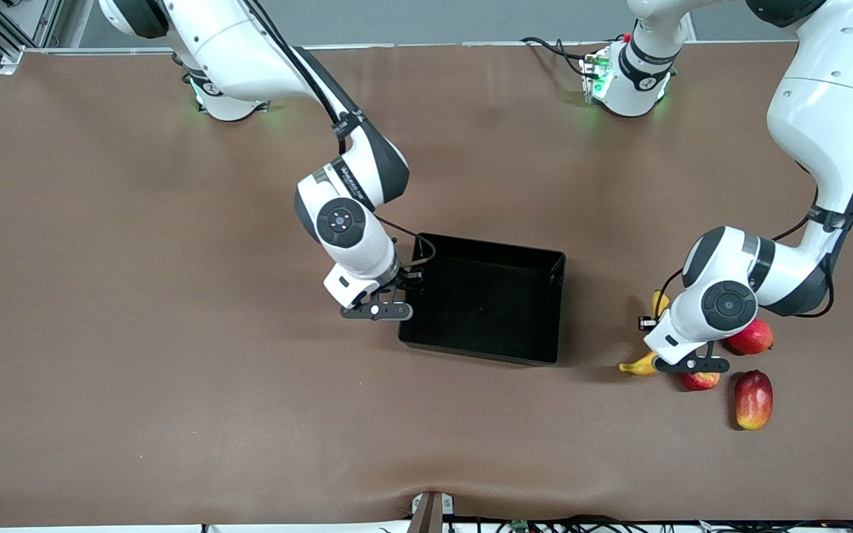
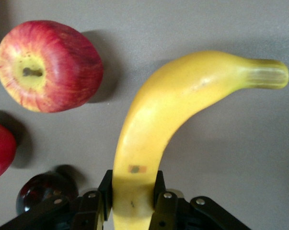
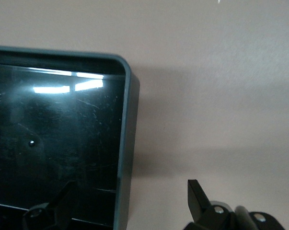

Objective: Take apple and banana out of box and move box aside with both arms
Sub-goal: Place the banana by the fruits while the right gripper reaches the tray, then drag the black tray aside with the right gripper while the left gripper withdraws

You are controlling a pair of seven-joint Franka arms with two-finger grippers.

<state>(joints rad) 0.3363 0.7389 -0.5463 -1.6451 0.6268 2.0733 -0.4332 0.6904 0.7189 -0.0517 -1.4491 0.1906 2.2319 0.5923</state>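
I see box (image 1: pixel 483 298) empty at surface middle. Apple (image 1: pixel 698 380) already out, toward left arm's end. Left gripper (image 2: pixel 132 203) clenched on banana (image 2: pixel 182 110), not released. Right gripper (image 3: pixel 130 201) spread astride box wall. Box move left.

The left arm hides most of the banana (image 1: pixel 640 365) and the apple (image 1: pixel 699 381); the box (image 3: pixel 126 143) runs off the right wrist view's edge.

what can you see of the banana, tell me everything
The banana is a single curved yellow fruit with smooth skin, a greenish stem end and a small sticker. The left end effector is shut on its other end, toward the left arm's end of the table, outside the box. The apple lies beside it, apart.
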